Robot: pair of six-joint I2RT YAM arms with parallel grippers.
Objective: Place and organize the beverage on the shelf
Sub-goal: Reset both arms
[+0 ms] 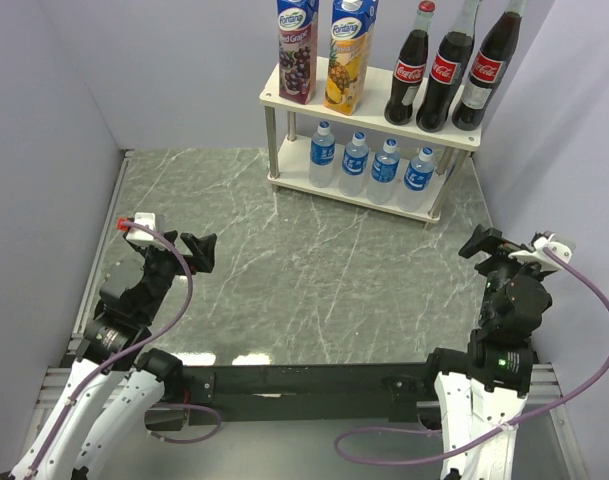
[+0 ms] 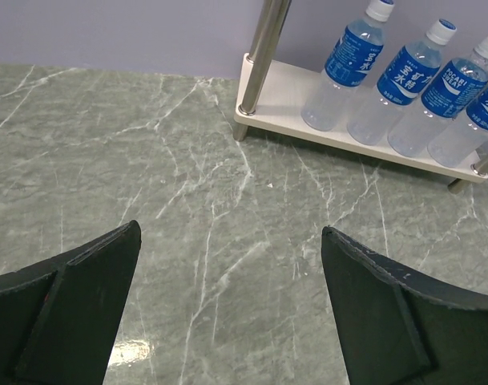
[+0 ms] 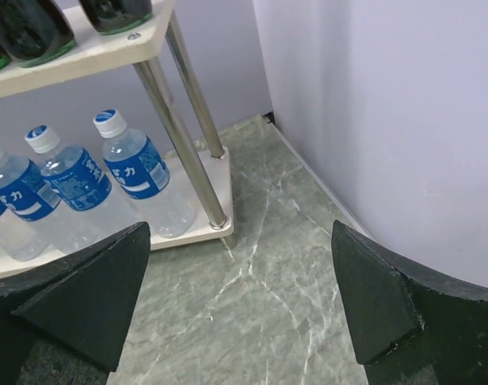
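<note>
Both arms sit folded low at the near side of the tabletop (image 1: pixel 314 285), the left one by the left edge and the right one by the right edge, each with its elbow drawn back over its white base. The left gripper (image 1: pixel 198 251) is raised well above the surface and aimed toward the far right corner; its dark, wedge-shaped fingers (image 2: pixel 83 297) are spread wide with nothing between them. The right gripper (image 1: pixel 480 244) is likewise spread wide and empty, and faces the far edge. A glossy purple cable (image 1: pixel 180 285) loops off each wrist. The tabletop is polished grey-green stone with thin white veins. The shelf (image 1: pixel 275 97) stands at the far right corner, slightly skewed: two pale, smooth boards with rounded corners on round, shiny metal legs (image 1: pixel 272 140). On its top board, at the left end, stand the grape carton (image 1: pixel 296 55) and the pineapple carton (image 1: pixel 350 60), both tall printed boxes; to their right are three Coca-Cola bottles (image 1: pixel 446 70), dark and curved. On the lower board four water bottles (image 1: pixel 355 163), clear plastic with blue labels and white caps, stand in a row.
</note>
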